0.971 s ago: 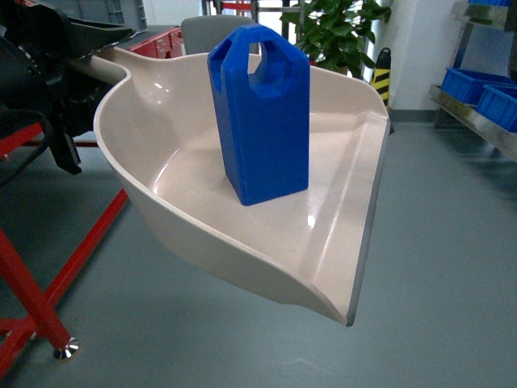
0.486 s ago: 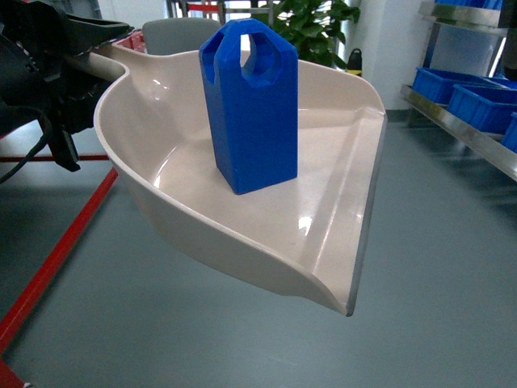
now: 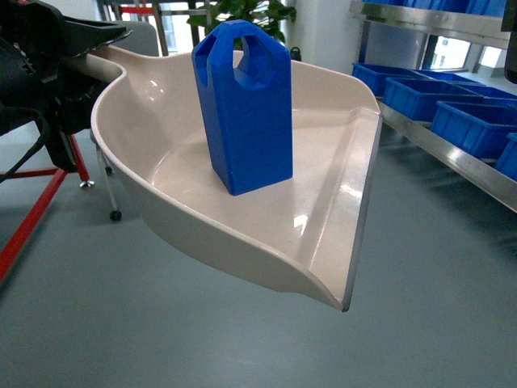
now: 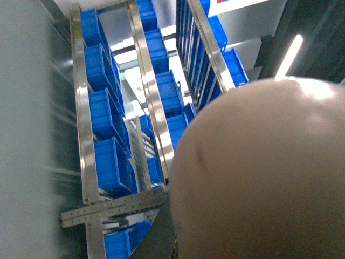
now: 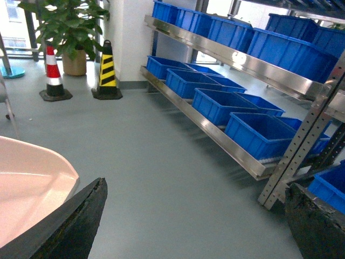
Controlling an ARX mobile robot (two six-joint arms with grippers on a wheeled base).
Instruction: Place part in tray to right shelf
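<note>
The blue part (image 3: 242, 109) stands upright in the middle of the cream tray (image 3: 331, 210), which hangs in the air above the floor. At the upper left of the head view my left gripper (image 3: 77, 56) is shut on the tray's handle. The lower right of the left wrist view is filled by the tray's curved underside (image 4: 259, 172). My right gripper (image 5: 195, 190) is open with only floor between its dark fingers (image 5: 89, 216), and the tray's rim (image 5: 32, 178) shows beside it. The right shelf (image 3: 452, 153) runs along the right side, its steel rail (image 5: 226, 140) low over the floor.
Blue crates (image 5: 259, 132) sit in rows on the shelf's levels (image 4: 108, 156). A perforated upright post (image 5: 302, 145) stands at the shelf's near end. Striped cones (image 5: 108, 70) and a potted plant (image 5: 70, 27) stand by the far wall. A red frame (image 3: 32, 218) lies at left.
The view has swung to the right: the shelf and its blue crates are larger and nearer, and the red frame has slid off to the left. The part stays upright in the tray.
</note>
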